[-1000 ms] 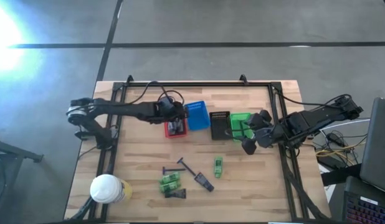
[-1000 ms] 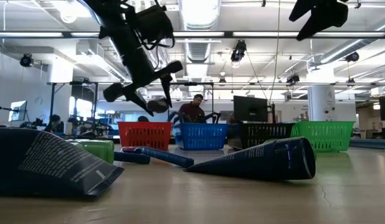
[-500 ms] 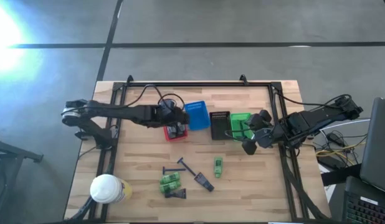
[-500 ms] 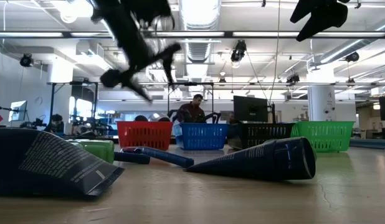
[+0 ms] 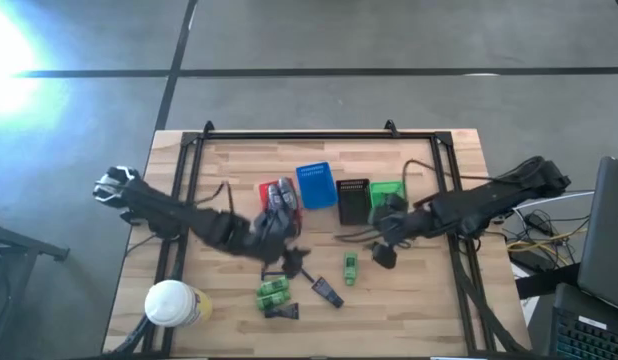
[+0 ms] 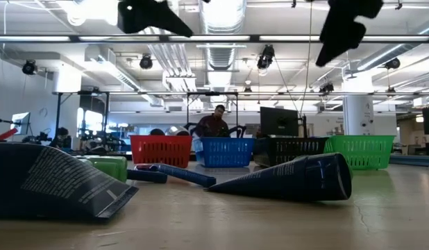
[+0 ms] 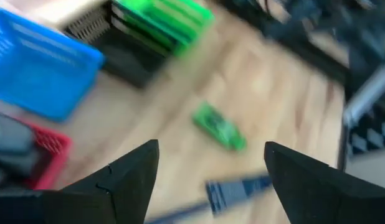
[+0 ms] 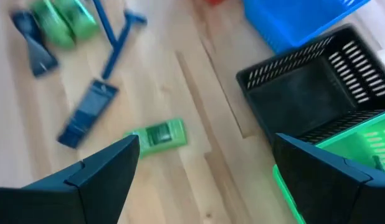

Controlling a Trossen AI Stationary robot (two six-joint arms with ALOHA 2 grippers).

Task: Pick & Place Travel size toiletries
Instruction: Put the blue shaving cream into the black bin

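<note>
Loose toiletries lie flat on the near middle of the table: a green bottle (image 5: 350, 266), green packets (image 5: 272, 293), dark tubes (image 5: 326, 292) and thin blue sticks (image 5: 289, 268). Grey mini bottles (image 5: 280, 195) lie in the red basket (image 5: 265, 190). My left gripper (image 5: 292, 256) hovers open above the sticks, and its wrist view shows the green bottle (image 7: 218, 126) beyond the fingers. My right gripper (image 5: 383, 250) hangs open just right of the green bottle (image 8: 156, 137), near the black basket (image 5: 352, 200).
Blue (image 5: 316, 186) and green (image 5: 386, 193) baskets stand in the row with the red and black ones at mid-table. A large white-lidded container (image 5: 171, 303) stands at the near left corner. Bare wood lies at the near right.
My left gripper has left the red basket, risen and swung toward the table's near edge to hover over the loose toiletries, rolling as it went. My right gripper has moved down and toward the table's left, from beside the green basket toward the green bottle.
</note>
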